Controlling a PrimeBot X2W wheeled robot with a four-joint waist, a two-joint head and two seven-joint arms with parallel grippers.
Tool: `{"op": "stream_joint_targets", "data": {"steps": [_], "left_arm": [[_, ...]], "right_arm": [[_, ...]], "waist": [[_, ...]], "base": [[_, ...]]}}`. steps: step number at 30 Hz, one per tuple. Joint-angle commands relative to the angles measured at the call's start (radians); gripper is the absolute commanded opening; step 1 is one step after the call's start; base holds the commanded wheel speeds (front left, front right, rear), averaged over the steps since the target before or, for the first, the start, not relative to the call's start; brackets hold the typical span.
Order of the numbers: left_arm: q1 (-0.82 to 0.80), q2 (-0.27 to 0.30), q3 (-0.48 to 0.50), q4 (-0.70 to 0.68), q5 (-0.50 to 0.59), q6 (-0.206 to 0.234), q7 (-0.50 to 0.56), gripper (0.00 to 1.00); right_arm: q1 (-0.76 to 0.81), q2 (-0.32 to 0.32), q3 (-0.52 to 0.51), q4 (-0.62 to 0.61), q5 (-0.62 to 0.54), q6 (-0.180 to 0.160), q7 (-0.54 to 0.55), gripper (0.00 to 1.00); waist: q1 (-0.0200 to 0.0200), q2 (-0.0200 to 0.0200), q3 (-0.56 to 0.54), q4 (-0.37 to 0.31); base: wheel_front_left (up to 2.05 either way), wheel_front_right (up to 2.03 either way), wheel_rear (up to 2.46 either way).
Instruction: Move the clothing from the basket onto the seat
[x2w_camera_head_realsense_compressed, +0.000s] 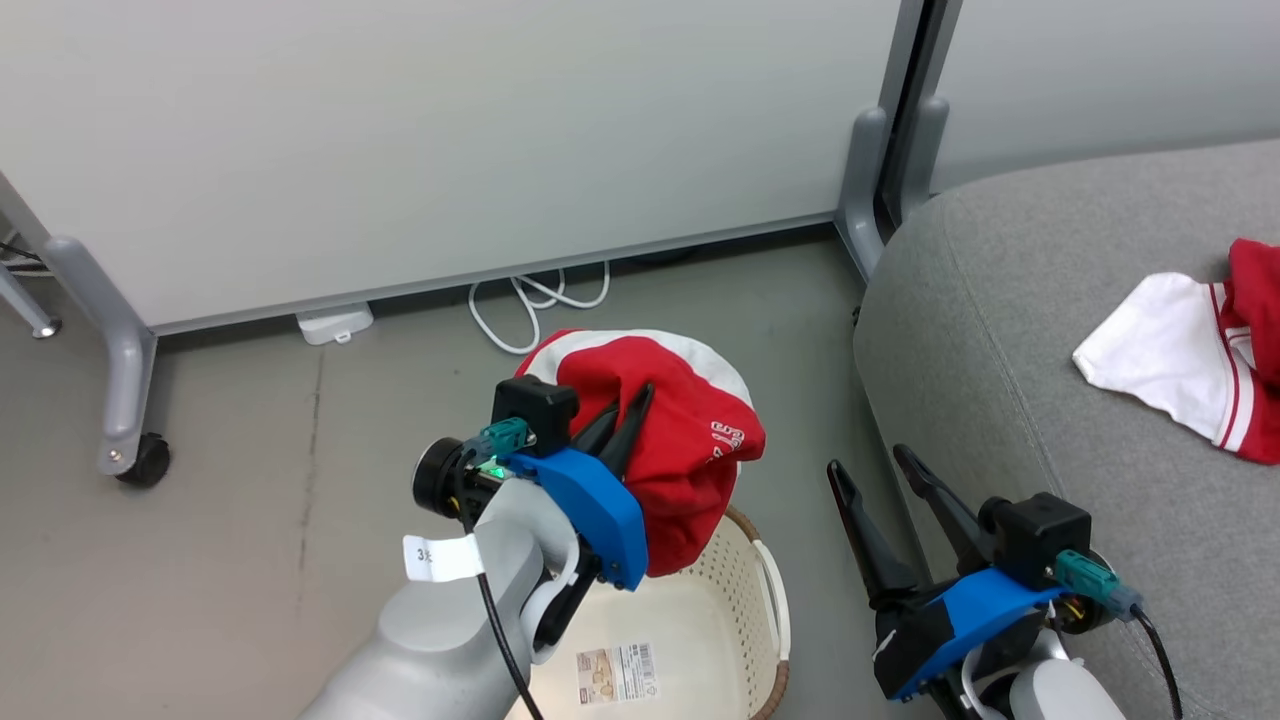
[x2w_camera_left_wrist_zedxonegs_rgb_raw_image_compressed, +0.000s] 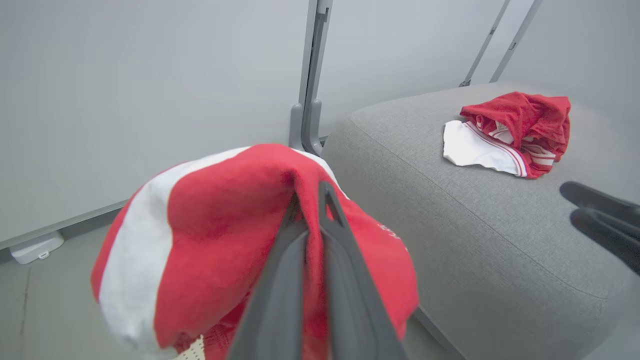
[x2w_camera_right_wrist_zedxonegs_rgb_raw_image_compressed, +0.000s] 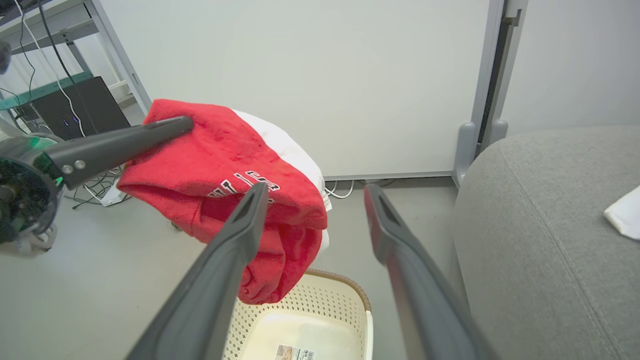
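My left gripper (x2w_camera_head_realsense_compressed: 628, 400) is shut on a red and white jersey (x2w_camera_head_realsense_compressed: 680, 430) and holds it in the air above the cream basket (x2w_camera_head_realsense_compressed: 740, 560). The jersey (x2w_camera_left_wrist_zedxonegs_rgb_raw_image_compressed: 210, 230) drapes over both closed fingers; in the right wrist view the jersey (x2w_camera_right_wrist_zedxonegs_rgb_raw_image_compressed: 225, 165) hangs over the basket (x2w_camera_right_wrist_zedxonegs_rgb_raw_image_compressed: 310, 300), whose bottom shows a paper label. My right gripper (x2w_camera_head_realsense_compressed: 875, 465) stands open and empty beside the grey seat (x2w_camera_head_realsense_compressed: 1000, 330). More clothing (x2w_camera_head_realsense_compressed: 1190, 370), white with red stripes and plain red, lies on the seat (x2w_camera_left_wrist_zedxonegs_rgb_raw_image_compressed: 475, 220), and shows as a clothing pile (x2w_camera_left_wrist_zedxonegs_rgb_raw_image_compressed: 510, 135) in the left wrist view.
A white partition panel (x2w_camera_head_realsense_compressed: 450, 140) on grey wheeled legs (x2w_camera_head_realsense_compressed: 125, 380) stands behind the basket. White cables (x2w_camera_head_realsense_compressed: 540, 300) and a small white box (x2w_camera_head_realsense_compressed: 335, 322) lie on the grey floor under it. A shelf with dark equipment (x2w_camera_right_wrist_zedxonegs_rgb_raw_image_compressed: 75, 107) stands at the left.
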Motion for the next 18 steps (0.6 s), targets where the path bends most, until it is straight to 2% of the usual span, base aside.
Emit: {"op": "stream_joint_targets", "data": {"steps": [1,11,18], "left_arm": [[-0.023,-0.001,-0.016,-0.017,-0.013,0.008,-0.005,0.00],[-0.126,-0.001,-0.104,-0.106,-0.097,0.042,-0.003,0.00],[-0.167,0.000,-0.156,-0.113,-0.141,0.065,-0.007,0.00]], "right_arm": [[0.024,-0.001,-0.004,-0.007,0.005,0.000,0.007,1.00],[0.071,-0.001,-0.009,-0.034,0.002,0.000,0.037,1.00],[0.079,-0.001,-0.005,-0.048,0.008,0.000,0.046,1.00]], "waist": [[0.0003,-0.0002,-0.048,0.030],[0.0003,-0.0002,-0.093,0.048],[0.0003,-0.0002,-0.107,0.050]], "base": [[0.00,0.00,0.00],[0.00,0.00,0.00],[0.00,0.00,0.00]]}}
